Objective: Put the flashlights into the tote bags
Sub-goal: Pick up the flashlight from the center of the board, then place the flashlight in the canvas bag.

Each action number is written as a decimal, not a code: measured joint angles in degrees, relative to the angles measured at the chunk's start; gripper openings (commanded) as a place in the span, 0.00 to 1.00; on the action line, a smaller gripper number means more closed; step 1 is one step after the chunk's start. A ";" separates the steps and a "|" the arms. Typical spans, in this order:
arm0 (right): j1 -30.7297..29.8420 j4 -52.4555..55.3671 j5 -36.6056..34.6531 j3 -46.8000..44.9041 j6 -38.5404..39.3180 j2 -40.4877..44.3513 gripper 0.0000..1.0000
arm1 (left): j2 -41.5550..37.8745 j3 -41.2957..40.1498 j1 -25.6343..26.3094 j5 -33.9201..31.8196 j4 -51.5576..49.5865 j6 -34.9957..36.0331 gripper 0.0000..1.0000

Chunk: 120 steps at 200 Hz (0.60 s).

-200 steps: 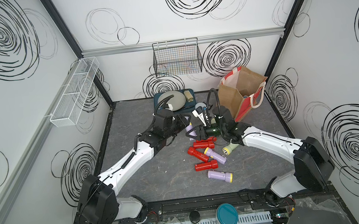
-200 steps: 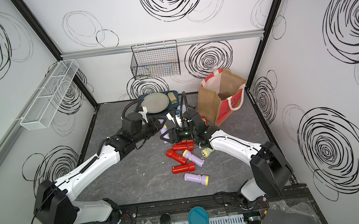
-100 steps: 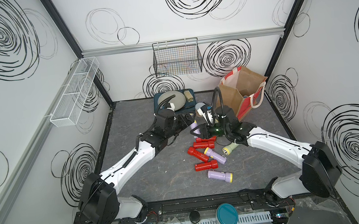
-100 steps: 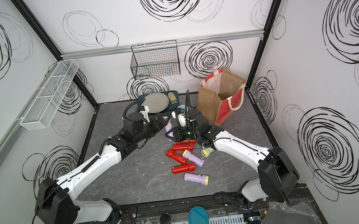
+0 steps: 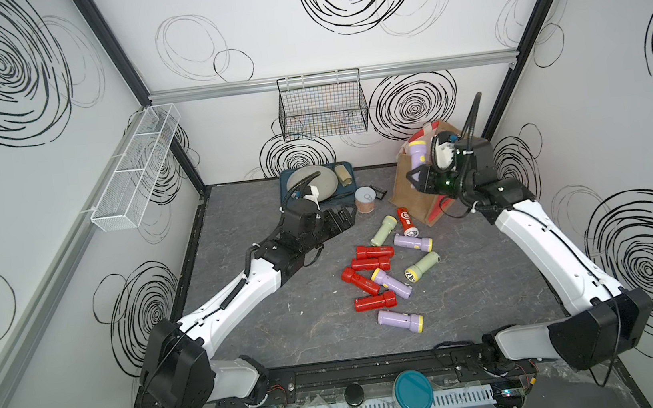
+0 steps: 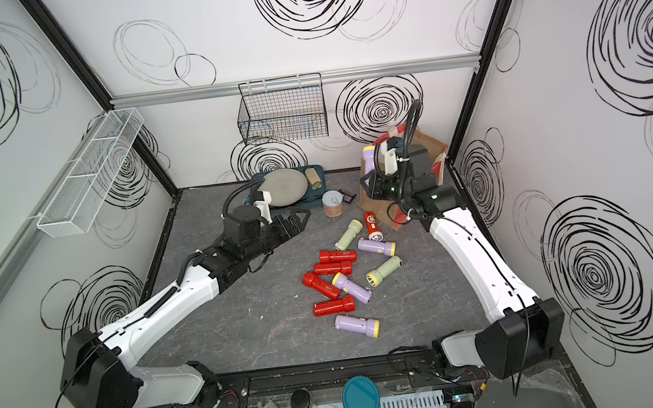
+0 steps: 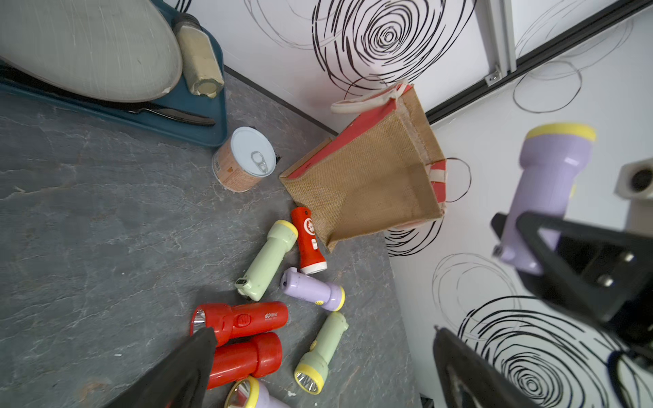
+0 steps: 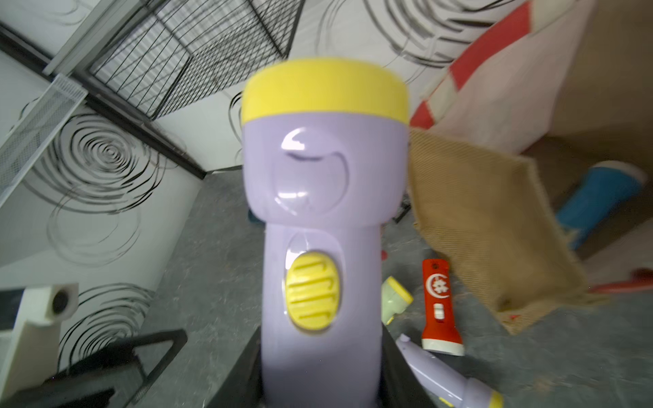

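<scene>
Clamping a lilac flashlight (image 8: pixel 318 212) by its handle, the right gripper (image 5: pixel 418 180) holds it aloft, yellow head up, just beside the open mouth of the tote bag (image 5: pixel 410 197). The left gripper (image 5: pixel 343 219) hangs high above the table, jaws spread wide, empty. Ten more flashlights (image 5: pixel 375 302) lie scattered on the grey table (image 5: pixel 289 335); a blue flashlight (image 8: pixel 597 197) shows inside the bag.

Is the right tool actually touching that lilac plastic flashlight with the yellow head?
Touching: the left wrist view shows the right tool clamped around the handle of the lilac plastic flashlight, held aloft.
</scene>
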<state>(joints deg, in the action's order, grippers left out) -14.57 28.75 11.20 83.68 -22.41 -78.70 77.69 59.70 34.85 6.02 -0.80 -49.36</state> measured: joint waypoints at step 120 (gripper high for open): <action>14.27 7.15 -10.01 30.45 -0.50 -33.73 0.00 | 2.10 3.32 11.02 -7.41 -6.27 6.99 0.99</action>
<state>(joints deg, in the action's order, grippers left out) -0.30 35.90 1.19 114.13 -22.92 -112.42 79.79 63.02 45.87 -1.39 -7.07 -42.37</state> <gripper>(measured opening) 0.393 0.991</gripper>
